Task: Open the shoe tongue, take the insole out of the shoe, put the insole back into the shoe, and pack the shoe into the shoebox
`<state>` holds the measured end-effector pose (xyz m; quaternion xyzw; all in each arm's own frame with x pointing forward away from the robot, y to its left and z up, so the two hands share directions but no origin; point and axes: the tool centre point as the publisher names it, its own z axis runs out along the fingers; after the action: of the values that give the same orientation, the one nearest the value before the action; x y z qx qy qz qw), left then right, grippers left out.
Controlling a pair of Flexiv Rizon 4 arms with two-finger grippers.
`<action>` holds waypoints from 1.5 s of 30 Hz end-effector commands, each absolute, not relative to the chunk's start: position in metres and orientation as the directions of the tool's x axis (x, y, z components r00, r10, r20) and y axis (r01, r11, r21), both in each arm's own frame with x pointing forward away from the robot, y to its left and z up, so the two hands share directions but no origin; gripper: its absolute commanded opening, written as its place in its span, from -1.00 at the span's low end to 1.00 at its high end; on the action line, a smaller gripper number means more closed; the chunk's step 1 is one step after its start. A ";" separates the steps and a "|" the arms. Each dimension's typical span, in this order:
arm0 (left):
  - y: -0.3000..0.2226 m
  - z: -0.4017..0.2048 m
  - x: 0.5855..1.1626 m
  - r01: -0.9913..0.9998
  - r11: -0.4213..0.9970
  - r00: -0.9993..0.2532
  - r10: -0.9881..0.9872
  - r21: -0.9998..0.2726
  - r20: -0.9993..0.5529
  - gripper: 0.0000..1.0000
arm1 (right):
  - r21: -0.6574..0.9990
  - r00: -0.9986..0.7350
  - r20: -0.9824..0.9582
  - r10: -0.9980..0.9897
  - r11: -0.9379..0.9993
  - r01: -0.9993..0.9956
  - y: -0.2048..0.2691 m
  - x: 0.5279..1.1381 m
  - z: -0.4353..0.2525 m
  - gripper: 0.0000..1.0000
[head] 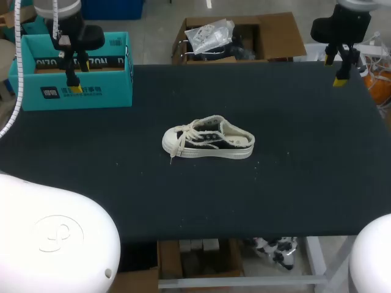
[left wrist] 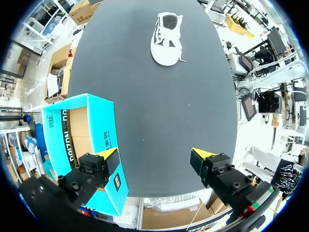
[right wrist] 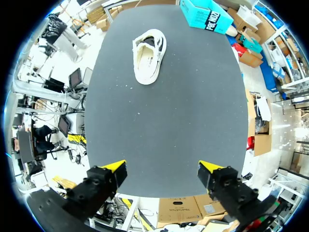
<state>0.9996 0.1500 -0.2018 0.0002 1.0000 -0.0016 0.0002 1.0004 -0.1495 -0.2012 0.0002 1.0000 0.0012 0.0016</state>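
A white shoe (head: 208, 139) is sitting upright on its sole near the middle of the dark surface (head: 293, 195), toe pointing to the view's left; its laces (head: 178, 149) are hanging loose, one end trailing onto the surface beside the toe; a teal box (head: 85, 91) is standing open at the far left corner; the left hand (head: 72, 85) is hanging over the box's front wall; the right hand (head: 335, 70) is hovering over the far right corner, well apart from the shoe.
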 end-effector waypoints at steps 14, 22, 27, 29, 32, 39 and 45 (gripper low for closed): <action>0.150 -0.201 0.999 0.000 1.000 -1.000 0.000 -0.001 0.001 1.00 | 0.001 -1.000 -0.001 0.001 1.000 0.001 -0.149 1.000 -0.200 1.00; 0.150 -0.201 0.999 0.000 1.000 -1.000 0.000 -0.001 0.001 1.00 | 0.001 -1.000 -0.001 0.001 1.000 0.001 -0.149 1.000 -0.200 1.00; 0.130 -0.203 0.987 -0.122 0.992 -0.990 -0.123 0.013 0.069 1.00 | 0.105 -1.000 0.001 0.010 0.994 0.010 -0.142 0.991 -0.214 1.00; 0.119 -0.206 0.978 -0.186 0.981 -0.978 -0.190 0.052 0.085 1.00 | 0.148 -1.000 0.004 0.018 0.989 0.018 -0.135 0.984 -0.224 1.00; 0.106 -0.209 0.967 -0.300 0.953 -0.944 -0.304 0.044 0.132 1.00 | 0.211 -1.000 0.007 0.019 0.977 0.020 -0.118 0.974 -0.242 1.00; 0.086 -0.213 0.945 -0.536 0.843 -0.833 -0.534 0.027 0.145 1.00 | 0.380 -0.999 -0.002 0.043 0.924 0.039 -0.076 0.958 -0.276 1.00; 0.079 -0.220 0.934 -0.625 0.780 -0.773 -0.617 -0.012 0.147 1.00 | 0.484 -0.996 -0.050 0.076 0.874 0.042 -0.045 0.948 -0.294 1.00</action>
<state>0.9460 0.0768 -0.2139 -0.3104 0.9472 -0.0071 -0.0799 0.9587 -0.0511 -0.2773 0.0207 0.9744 0.2231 -0.0182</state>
